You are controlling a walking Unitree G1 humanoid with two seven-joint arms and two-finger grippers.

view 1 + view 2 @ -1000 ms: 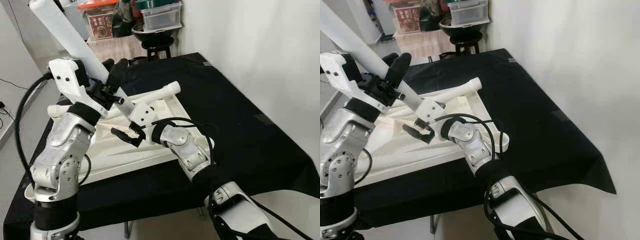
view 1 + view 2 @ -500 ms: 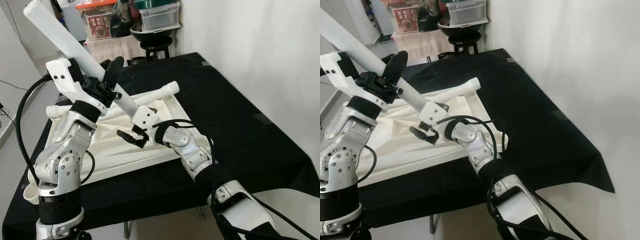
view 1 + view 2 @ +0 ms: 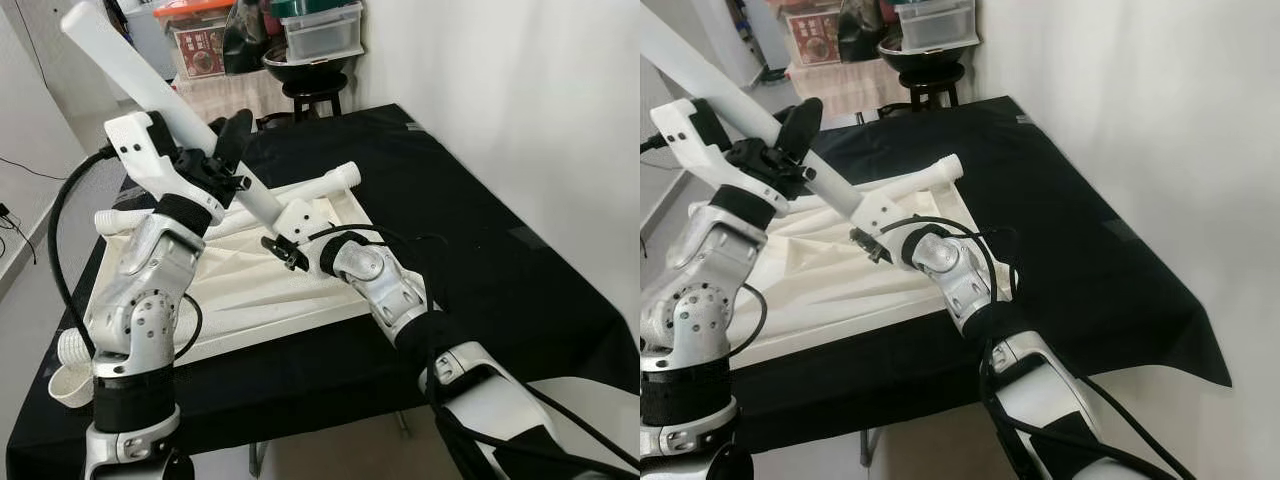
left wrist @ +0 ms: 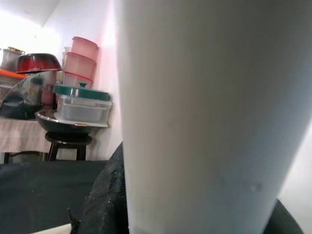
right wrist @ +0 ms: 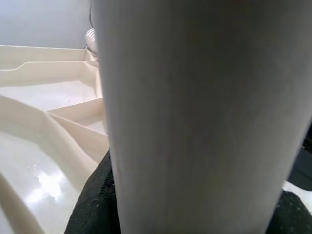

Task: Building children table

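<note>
Both end effectors clamp the white table leg [image 3: 140,85]: left end effector [image 3: 222,165] mid-shaft, right end effector [image 3: 285,250] at its 5 o'clock end. Judged rigid, light, slippery; hold near both ends.

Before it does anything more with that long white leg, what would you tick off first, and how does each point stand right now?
1. Left gripper clamped on the white table leg: ok, black fingers wrap the tube.
2. Right gripper on the leg's lower end: ok, shut on it.
3. Leg lined up with a socket in the upturned cream tabletop: not ok, the right gripper holds it at a slant above the tabletop.
4. Leg upright: not ok, it leans steeply toward the robot's left.
5. Another leg already on the tabletop's far corner: ok.
6. Tabletop resting fully on the black-covered table: ok.
</note>
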